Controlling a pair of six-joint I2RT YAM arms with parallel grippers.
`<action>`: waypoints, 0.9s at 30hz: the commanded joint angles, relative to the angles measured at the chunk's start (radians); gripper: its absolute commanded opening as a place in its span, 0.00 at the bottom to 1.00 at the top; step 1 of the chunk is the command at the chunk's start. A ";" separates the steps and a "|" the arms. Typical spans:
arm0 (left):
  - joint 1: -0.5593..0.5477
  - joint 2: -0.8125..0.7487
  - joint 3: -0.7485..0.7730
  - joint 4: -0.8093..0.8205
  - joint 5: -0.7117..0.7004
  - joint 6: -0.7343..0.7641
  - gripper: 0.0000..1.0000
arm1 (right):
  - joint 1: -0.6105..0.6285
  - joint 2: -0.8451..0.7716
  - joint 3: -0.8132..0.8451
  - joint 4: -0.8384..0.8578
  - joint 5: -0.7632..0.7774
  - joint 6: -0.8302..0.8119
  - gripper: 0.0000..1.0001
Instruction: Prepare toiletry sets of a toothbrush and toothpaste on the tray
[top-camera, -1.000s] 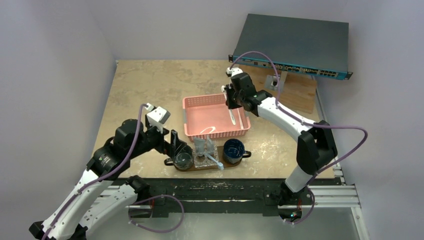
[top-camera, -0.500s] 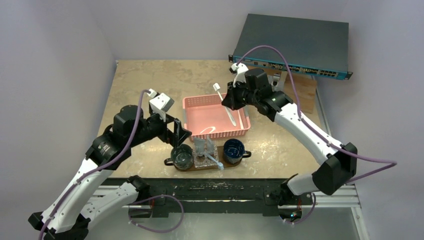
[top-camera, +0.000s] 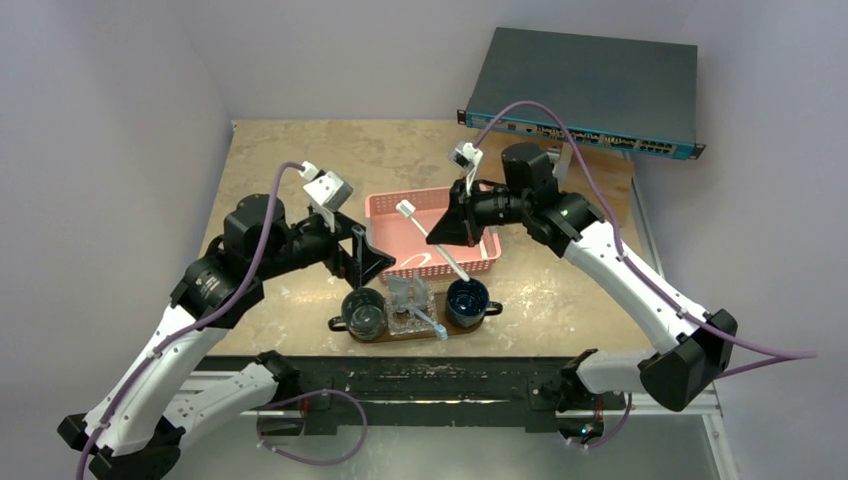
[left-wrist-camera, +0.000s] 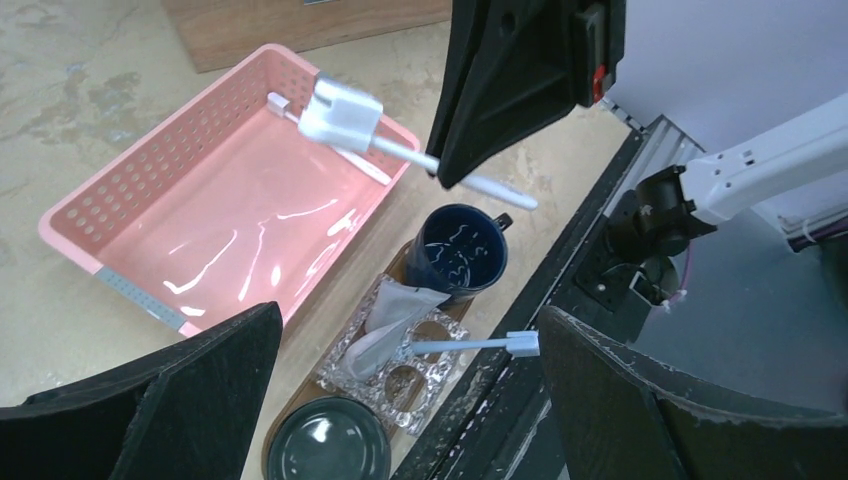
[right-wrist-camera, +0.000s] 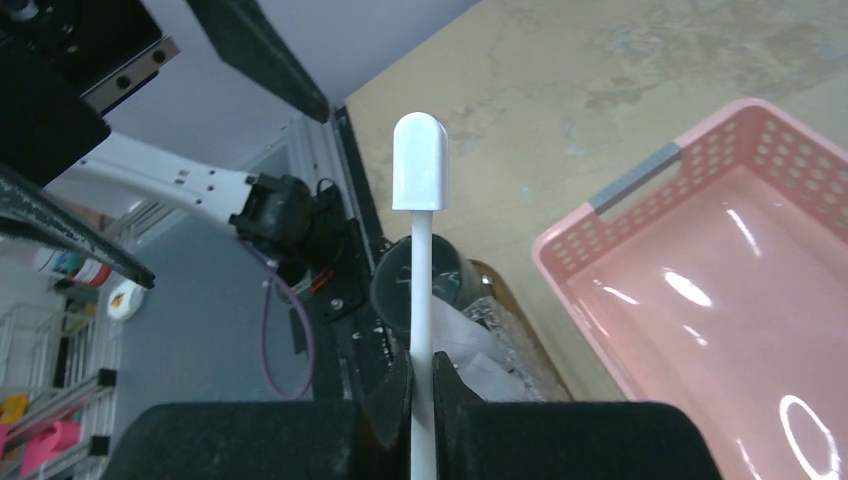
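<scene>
White-capped toothbrush slants, head far-left and handle near-right, clamped in the right gripper; left gripper fingers spread apart.

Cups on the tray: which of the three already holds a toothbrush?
The clear middle glass: a toothbrush and toothpaste tube lean in it. The dark cup and the blue mug beside it hold neither.

The way down into the blue cup is clear from above, while the pink basket crowds the tray from behind.
</scene>
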 joint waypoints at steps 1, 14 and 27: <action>0.004 0.013 0.064 0.053 0.109 -0.051 1.00 | 0.044 -0.028 -0.015 -0.019 -0.168 -0.054 0.00; 0.199 0.020 0.017 0.157 0.457 -0.202 0.97 | 0.160 -0.049 -0.027 -0.029 -0.344 -0.135 0.00; 0.201 0.011 -0.014 0.131 0.606 -0.181 0.79 | 0.190 0.016 0.013 0.073 -0.440 -0.031 0.00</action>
